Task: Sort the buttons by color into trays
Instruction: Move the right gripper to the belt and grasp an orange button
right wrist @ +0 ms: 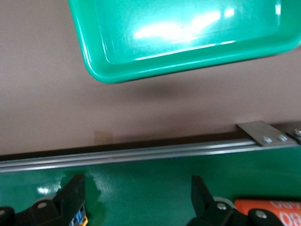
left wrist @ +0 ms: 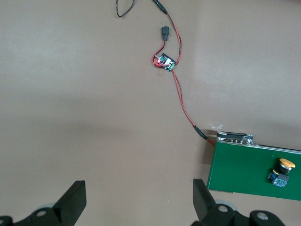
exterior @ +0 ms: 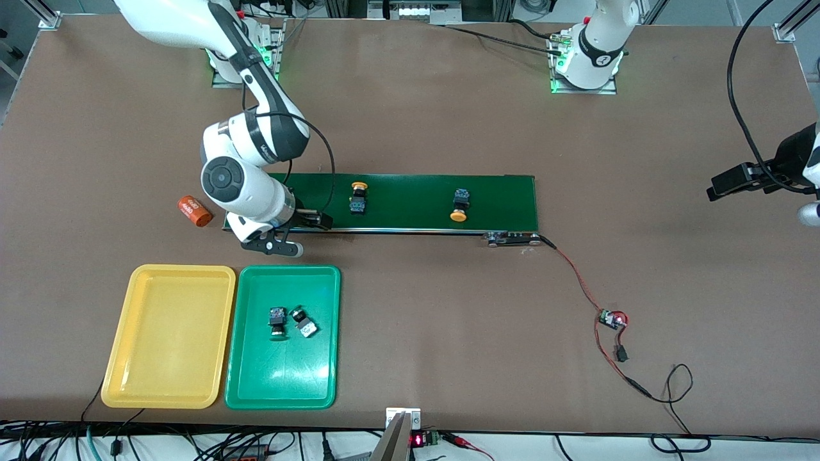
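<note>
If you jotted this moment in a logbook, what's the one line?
green tray: two buttons | belt: two yellow buttons | yellow tray: empty | both claws open, empty

The green tray (right wrist: 188,42) is shiny, smooth plastic. The yellow tray (exterior: 128,333) looks like shiny plastic too. The brown table (exterior: 448,128) looks dull. The belt's rail (right wrist: 141,153) is metal.

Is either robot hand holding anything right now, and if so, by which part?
Nothing is held. The right hand is open and empty over the conveyor belt's end, beside the green tray. The left hand is open and empty over bare table.
</note>
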Motion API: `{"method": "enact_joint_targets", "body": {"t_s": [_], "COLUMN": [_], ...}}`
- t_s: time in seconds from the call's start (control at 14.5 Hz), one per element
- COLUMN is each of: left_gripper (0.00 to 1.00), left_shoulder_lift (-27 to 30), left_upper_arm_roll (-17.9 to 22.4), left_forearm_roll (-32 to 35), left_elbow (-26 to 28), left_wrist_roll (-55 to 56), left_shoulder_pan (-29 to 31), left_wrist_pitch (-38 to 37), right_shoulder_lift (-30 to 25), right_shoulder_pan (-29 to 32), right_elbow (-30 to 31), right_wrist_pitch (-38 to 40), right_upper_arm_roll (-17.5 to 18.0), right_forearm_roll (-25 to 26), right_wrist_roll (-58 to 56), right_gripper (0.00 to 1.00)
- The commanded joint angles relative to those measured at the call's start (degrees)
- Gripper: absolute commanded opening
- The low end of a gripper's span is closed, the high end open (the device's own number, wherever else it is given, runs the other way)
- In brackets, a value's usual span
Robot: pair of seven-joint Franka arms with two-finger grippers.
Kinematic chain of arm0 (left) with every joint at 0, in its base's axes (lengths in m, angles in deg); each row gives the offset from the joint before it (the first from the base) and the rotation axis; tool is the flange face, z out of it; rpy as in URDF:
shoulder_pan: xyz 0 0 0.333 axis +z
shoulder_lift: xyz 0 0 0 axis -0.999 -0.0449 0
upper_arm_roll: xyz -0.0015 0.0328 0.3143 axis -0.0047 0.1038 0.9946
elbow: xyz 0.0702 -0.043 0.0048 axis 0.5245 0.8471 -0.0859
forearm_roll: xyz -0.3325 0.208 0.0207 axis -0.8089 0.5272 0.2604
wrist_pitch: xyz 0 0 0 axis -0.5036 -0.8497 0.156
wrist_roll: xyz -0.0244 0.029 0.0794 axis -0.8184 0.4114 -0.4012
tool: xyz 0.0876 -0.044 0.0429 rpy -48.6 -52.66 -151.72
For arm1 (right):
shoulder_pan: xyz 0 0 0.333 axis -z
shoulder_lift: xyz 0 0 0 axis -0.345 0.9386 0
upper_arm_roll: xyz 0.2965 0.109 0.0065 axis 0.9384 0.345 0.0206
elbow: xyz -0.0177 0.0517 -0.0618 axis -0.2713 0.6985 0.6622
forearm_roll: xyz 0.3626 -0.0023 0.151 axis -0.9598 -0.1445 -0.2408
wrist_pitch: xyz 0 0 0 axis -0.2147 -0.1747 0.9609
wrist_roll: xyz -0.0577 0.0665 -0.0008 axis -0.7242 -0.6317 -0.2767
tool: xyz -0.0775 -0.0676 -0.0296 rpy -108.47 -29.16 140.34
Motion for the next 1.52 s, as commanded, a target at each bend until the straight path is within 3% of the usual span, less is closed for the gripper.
{"method": "enact_joint_targets", "body": {"t_s": [0.0,0.14,0.55,0.9,0.97,1.17,1.45], "left_gripper": [1.00,1.00,1.00,1.00,1.00,1.00,1.00], "left_shoulder_lift": [0.6,0.7,1.5,1.6,2.3,2.8,2.6], "left_upper_arm_roll": [0.0,0.2,-0.2,0.6,2.2,14.2,14.4], "left_forearm_roll": [-0.5,-1.7,-1.6,-1.4,-1.0,-1.3,-2.0], "left_elbow": [-0.1,-0.4,-0.4,0.2,0.7,1.0,1.0], "left_wrist_roll": [-3.3,-3.9,-4.0,-4.0,-4.0,-4.3,-5.7], "left_shoulder_pan": [0.1,0.7,-0.1,0.1,-1.3,-12.4,-12.2], "left_wrist_pitch": [-1.0,-0.7,-0.7,-0.9,-1.0,-1.2,-1.2], "right_shoulder_lift": [-3.5,-4.7,-14.1,-13.8,-13.7,-12.7,-10.0], "right_shoulder_pan": [0.0,-0.2,-0.3,-1.1,-1.6,-3.2,-4.7], "right_elbow": [4.1,5.8,20.0,21.5,21.9,22.3,22.3], "right_wrist_pitch": [-0.8,-2.0,-9.9,-11.5,-12.5,-14.4,-18.1], "right_upper_arm_roll": [-0.2,-0.2,0.1,2.8,2.8,2.8,2.8], "right_forearm_roll": [-0.7,-0.7,-1.1,-1.2,-1.2,-1.3,-1.0], "right_wrist_roll": [-0.4,-0.5,0.6,5.6,5.7,7.9,8.7], "right_gripper": [1.00,1.00,1.00,1.00,1.00,1.00,1.00]}}
